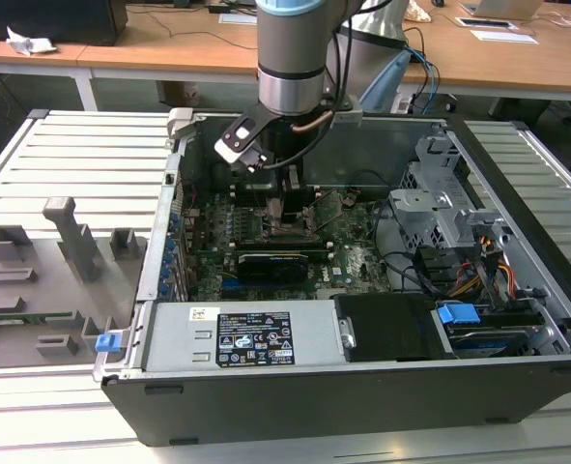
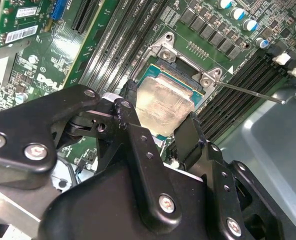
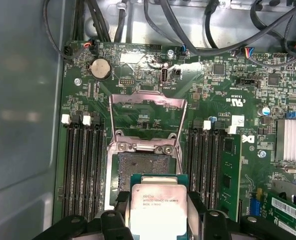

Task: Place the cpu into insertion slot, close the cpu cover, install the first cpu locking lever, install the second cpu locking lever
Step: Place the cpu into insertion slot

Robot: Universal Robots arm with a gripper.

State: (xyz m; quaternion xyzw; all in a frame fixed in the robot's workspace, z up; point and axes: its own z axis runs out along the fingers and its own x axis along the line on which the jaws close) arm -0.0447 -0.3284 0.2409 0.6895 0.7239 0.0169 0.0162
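Between your gripper's (image 2: 160, 114) fingers sits the cpu (image 3: 158, 212), pinched by two opposite edges, the jaws closed only to chip width. Just ahead of the fingertips lies the uncovered insertion slot (image 3: 142, 165), with the cpu cover (image 3: 146, 99) swung open beyond it.

We find the exterior view mounted high and well back, looking down into the open computer case (image 1: 362, 387), with the arm (image 1: 290, 58) at upper centre of frame. Both wrist views sit close above the motherboard (image 3: 153, 65) (image 2: 62, 55), one steep, one oblique, sharing the cpu (image 3: 158, 210) (image 2: 163, 102) and insertion slot (image 3: 142, 165) (image 2: 182, 79).
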